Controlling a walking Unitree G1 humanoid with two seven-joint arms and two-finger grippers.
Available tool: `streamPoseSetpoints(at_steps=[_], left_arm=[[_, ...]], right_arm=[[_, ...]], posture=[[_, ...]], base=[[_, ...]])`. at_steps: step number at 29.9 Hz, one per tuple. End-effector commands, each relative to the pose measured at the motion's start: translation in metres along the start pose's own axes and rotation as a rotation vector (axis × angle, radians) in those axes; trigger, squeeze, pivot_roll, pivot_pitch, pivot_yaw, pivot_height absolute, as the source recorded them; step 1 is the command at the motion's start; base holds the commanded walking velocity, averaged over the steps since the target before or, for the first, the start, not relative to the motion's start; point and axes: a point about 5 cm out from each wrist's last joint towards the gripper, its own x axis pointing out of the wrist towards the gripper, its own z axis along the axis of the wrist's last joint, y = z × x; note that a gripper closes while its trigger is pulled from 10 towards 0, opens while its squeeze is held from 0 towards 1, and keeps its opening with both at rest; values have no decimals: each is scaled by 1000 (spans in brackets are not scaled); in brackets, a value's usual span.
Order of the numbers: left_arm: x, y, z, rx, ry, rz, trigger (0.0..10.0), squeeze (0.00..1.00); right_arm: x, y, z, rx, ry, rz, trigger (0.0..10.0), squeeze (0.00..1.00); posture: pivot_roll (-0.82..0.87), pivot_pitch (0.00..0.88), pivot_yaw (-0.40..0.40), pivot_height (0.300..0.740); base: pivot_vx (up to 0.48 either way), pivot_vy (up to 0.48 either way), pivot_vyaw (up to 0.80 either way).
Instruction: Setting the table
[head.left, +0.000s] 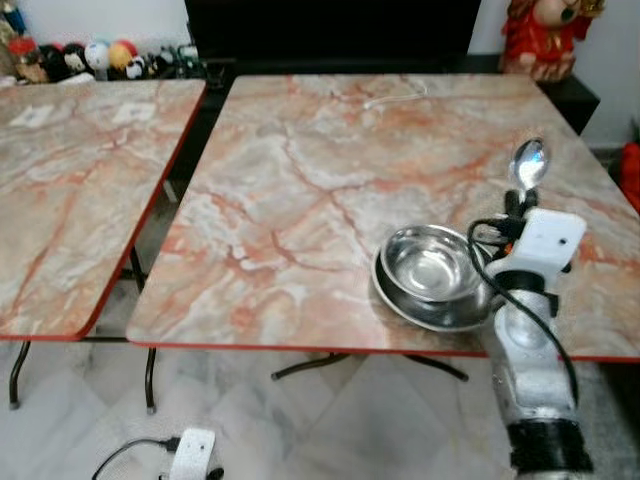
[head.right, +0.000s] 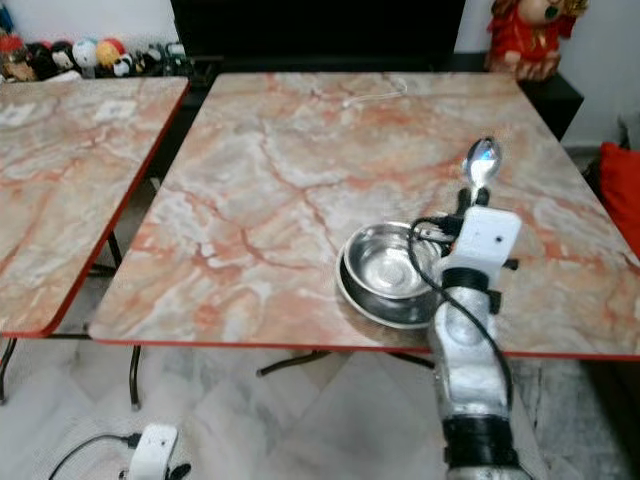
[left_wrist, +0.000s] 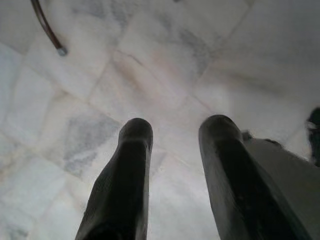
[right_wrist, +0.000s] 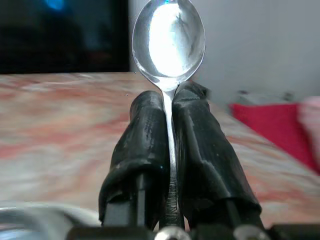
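On the left stands another marble table (head.left: 70, 190), with toys (head.left: 100, 55) lined up behind it. Down low, the left gripper (left_wrist: 170, 150) hangs over the floor (left_wrist: 165, 60). Its two black fingers are a little apart and hold nothing.

In the middle is the big marble table (head.left: 330, 190). A thin white cord (head.left: 395, 95) lies at its far side. Near the front edge sits a shiny bowl (head.left: 432, 262) inside a metal plate (head.left: 420, 312). So that part looks done.

Just right of the bowl, the right gripper (right_wrist: 169, 102) pinches a spoon (head.left: 528, 162) tight by its handle. The spoon stands up in the air. I think it must be put down beside the bowl next.
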Motion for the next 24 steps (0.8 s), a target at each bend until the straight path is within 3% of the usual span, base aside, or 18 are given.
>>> streamPoseSetpoints(at_steps=[1,6,10,12,19,24], left_arm=[[-2,4,-10,7,38,8,10000,0],[-2,5,-8,7,35,5,10000,0],[-2,5,-7,6,29,2,10000,0],[-2,4,-6,6,28,1,10000,0],[-1,3,-4,4,22,-2,10000,0],[1,-1,0,7,16,-16,10000,0]], right_arm=[[8,-6,-3,-55,50,5,10000,0],[17,-16,-23,-121,214,54,10000,0],[20,-15,-46,-14,397,129,10000,0],[22,-14,-53,-13,442,159,10000,0],[33,-15,-56,58,498,159,10000,0],[37,-13,-58,29,532,218,10000,0]], posture=[[-97,95,55,740],[-100,94,58,740],[-98,95,59,740],[-96,96,60,740],[-89,99,63,740],[-92,102,64,740]], base=[[0,0,0],[0,0,0],[0,0,0],[0,0,0],[0,0,0],[0,0,0]])
